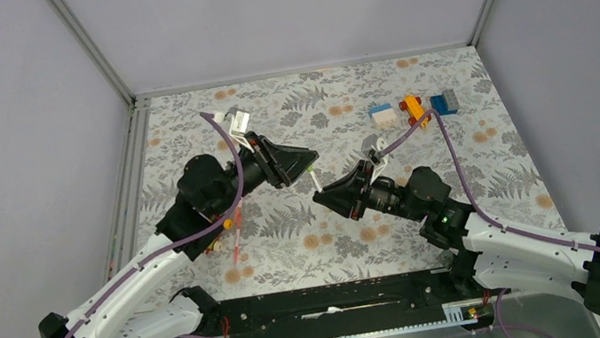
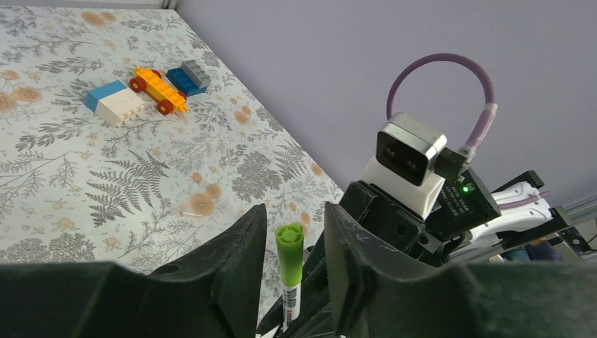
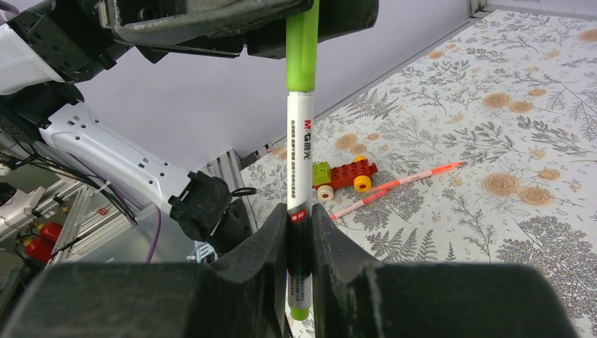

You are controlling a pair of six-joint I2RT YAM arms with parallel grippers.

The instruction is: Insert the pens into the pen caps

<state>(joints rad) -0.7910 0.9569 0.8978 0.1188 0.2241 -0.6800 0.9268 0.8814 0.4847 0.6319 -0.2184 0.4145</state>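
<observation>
A white pen (image 3: pixel 299 155) with a green back end is held upright off the table, and my right gripper (image 3: pixel 300 211) is shut on its lower barrel. A bright green pen cap (image 2: pixel 289 253) sits on the pen's far end. My left gripper (image 2: pixel 294 211) stands open around that cap, with a gap showing on each side of it. In the top view the two grippers meet tip to tip over the mat's middle, left gripper (image 1: pixel 305 166) and right gripper (image 1: pixel 324 197), with the white pen (image 1: pixel 315 185) between them. Two pink pens (image 3: pixel 415 176) lie on the mat.
A white-blue block (image 1: pixel 383 114), an orange-yellow toy car (image 1: pixel 414 107) and a blue-grey block (image 1: pixel 445 101) sit at the back right. A red, green and yellow toy car (image 3: pixel 343 176) lies by the pink pens near the left arm. A metal rail (image 1: pixel 128 168) edges the mat's left side.
</observation>
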